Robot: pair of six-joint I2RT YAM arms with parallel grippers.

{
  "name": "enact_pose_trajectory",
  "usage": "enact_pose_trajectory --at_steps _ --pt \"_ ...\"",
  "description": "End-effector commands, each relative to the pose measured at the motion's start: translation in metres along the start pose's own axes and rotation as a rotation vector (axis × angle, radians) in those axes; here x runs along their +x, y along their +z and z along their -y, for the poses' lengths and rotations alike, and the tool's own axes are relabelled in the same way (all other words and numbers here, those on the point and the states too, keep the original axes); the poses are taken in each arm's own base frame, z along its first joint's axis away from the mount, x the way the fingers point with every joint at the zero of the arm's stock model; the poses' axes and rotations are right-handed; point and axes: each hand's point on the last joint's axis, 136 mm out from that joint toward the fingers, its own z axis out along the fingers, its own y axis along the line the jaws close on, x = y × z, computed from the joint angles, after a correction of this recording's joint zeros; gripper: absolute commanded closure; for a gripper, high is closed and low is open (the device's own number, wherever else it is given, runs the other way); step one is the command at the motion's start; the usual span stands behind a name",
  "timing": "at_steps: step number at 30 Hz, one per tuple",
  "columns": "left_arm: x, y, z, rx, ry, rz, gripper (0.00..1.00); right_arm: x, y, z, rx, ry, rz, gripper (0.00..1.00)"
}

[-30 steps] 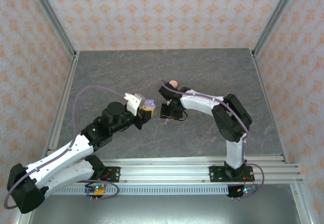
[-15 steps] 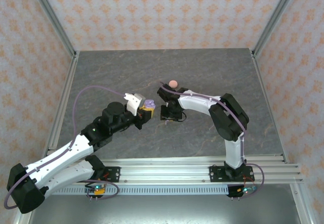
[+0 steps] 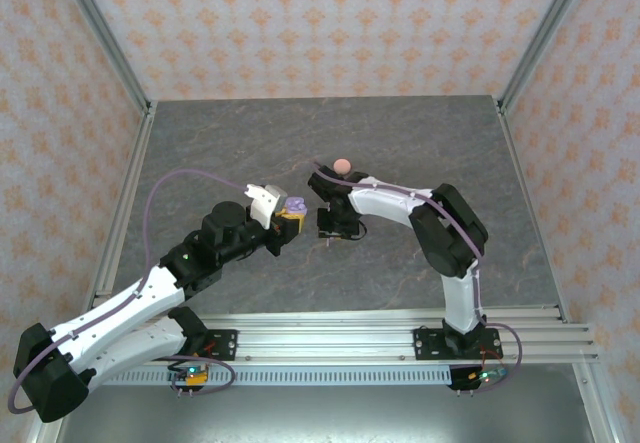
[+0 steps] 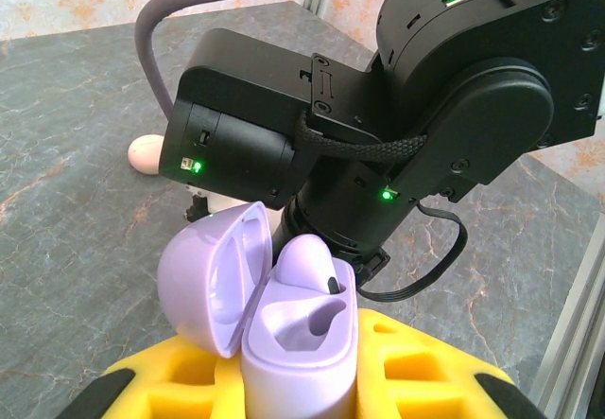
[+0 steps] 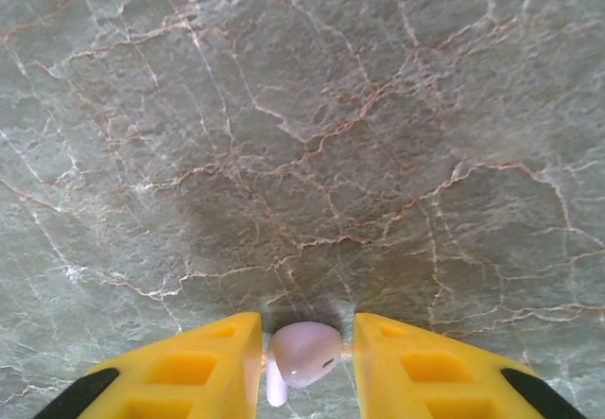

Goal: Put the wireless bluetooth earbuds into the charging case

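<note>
Right pincer is closing around a lilac earbud, stem down; the left pincer's open lilac case waits at nine o'clock.

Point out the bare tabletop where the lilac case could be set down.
Free: far half beyond the pink case, and both side strips of the table. Crowded: centre, where left gripper holding the lilac case faces right gripper closing around an earbud.

Overhead camera looks down on both arms; wrist cameras sit close above the table.
</note>
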Motion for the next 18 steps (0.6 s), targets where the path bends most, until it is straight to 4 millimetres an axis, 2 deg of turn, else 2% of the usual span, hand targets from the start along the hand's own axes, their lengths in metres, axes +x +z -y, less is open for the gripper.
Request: enact_pose_trajectory --at_steps 1,8,18 --pt "-0.009 -0.0033 0.0039 0.006 0.002 0.025 0.96 0.0077 0.0192 -0.0042 0.014 -0.011 -0.038 0.69" --pt "-0.0095 -0.0037 0.0035 0.004 0.002 0.028 0.96 0.0094 0.0247 -0.0071 0.008 -0.019 -0.052 0.7" --pt "-0.0093 -0.0038 0.004 0.005 0.004 0.024 0.96 0.0056 0.0242 -0.0054 0.016 -0.023 -0.028 0.78"
